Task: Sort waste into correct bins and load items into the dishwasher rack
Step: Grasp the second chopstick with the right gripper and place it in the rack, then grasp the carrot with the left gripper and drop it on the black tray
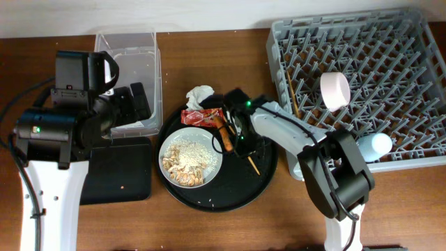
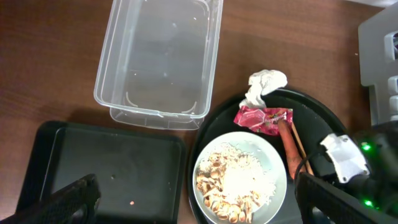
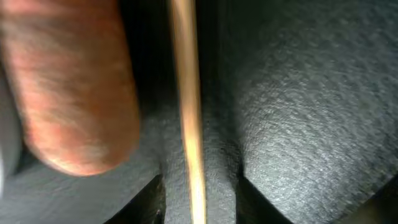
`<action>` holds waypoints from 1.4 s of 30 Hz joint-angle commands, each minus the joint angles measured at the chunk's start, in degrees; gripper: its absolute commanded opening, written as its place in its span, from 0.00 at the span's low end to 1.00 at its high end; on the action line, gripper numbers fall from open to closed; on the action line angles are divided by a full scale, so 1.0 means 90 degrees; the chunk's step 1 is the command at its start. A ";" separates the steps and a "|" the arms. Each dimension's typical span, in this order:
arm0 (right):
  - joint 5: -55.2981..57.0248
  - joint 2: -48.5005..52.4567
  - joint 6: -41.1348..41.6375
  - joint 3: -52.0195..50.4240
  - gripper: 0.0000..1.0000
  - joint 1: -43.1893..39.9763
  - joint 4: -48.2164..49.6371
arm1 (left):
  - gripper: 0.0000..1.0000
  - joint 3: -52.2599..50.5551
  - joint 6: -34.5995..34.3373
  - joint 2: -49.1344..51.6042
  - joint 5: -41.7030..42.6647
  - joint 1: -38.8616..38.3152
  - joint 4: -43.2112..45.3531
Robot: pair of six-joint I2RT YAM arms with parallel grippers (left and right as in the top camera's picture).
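My left gripper (image 1: 136, 103) hangs over the near corner of the tub (image 1: 125, 33), its fingers (image 2: 74, 199) spread wide with nothing between them. The flat tray (image 1: 118, 174) lies just in front of the tub, close against it.

To the right of both sits the round tray (image 1: 261, 183). The dish (image 2: 273, 155) is on its left half, with the scraps (image 1: 188, 164) heaped inside. The tissue (image 1: 198, 96) rests on the round tray's far rim, partly hanging over it. The wrapper (image 1: 201, 117) lies just in front of the tissue, beside the dish's far edge. The carrot (image 1: 224, 136) lies to the right of the dish, one end by the wrapper.

My right gripper (image 1: 238, 136) is low over the round tray, right beside the carrot. A chopstick (image 1: 252, 166) lies on the tray under it, with one end sticking out toward the near side. In the right wrist view the stick runs straight up the middle, the carrot close on its left. I cannot tell whether my fingers are pinching it or only straddling it.

The rack (image 1: 418, 157) fills the far right. A second chopstick (image 1: 293, 94) lies slanted among the pegs near its left edge.
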 commanded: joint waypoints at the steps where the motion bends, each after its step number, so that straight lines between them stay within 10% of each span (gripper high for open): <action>1: -0.0032 0.0036 0.0027 -0.0289 0.23 -0.0010 0.0175 | 0.99 0.0051 -0.0019 -0.0058 -0.0063 0.0027 0.0002; 4: -0.0007 0.0015 0.0027 -0.0272 0.04 -0.0049 0.0131 | 0.99 0.0051 -0.0019 -0.0058 -0.0063 0.0027 0.0002; 13: 0.0478 -0.1076 0.0095 0.2460 0.04 -0.1634 -0.1574 | 0.99 0.0051 -0.0019 -0.0058 -0.0063 0.0027 0.0000; 20: 0.0391 -0.0631 -0.0675 0.2215 0.04 -0.2696 -0.1557 | 0.99 0.0051 -0.0019 -0.0058 -0.0063 0.0027 0.0000; 23: 0.0420 -0.0588 -0.0646 0.2227 0.41 -0.2460 -0.1642 | 0.99 0.0051 -0.0019 -0.0058 -0.0063 0.0027 0.0000; 28: 0.0255 -0.1887 -0.0379 0.2737 0.54 -0.2463 -0.1761 | 0.99 0.0051 -0.0019 -0.0058 -0.0063 0.0027 0.0000; 35: 0.0413 -0.4119 -0.0374 0.2747 0.98 -0.2470 -0.1744 | 0.99 0.0051 -0.0019 -0.0058 -0.0063 0.0027 0.0000; 42: 0.1430 -0.4847 0.0457 0.2747 0.98 -0.2475 -0.2130 | 0.99 0.0051 -0.0044 -0.0058 0.1358 0.0024 0.0493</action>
